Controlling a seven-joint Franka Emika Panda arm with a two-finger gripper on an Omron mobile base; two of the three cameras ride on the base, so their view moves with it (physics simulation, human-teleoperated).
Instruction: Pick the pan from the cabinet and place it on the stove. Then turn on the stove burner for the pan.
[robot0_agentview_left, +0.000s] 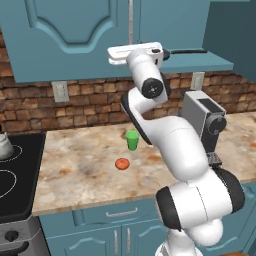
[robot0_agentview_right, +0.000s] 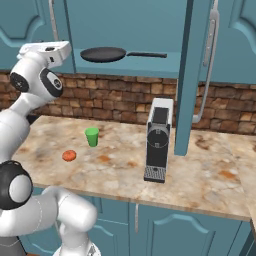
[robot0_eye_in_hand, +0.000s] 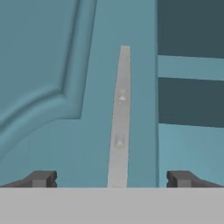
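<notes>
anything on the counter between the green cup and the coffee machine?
Nothing. In the right base view the marble counter is bare between the green cup and the coffee machine. The small orange thing lies on the cup's other side.

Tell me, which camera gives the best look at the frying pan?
The right base view: the pan sits whole on the open cabinet's shelf, handle pointing right. The left base view catches just its handle past the arm.

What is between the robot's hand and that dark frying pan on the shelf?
The closed teal cabinet door with its silver bar handle faces the open hand. The dark grey frying pan sits further right on the open shelf.
</notes>
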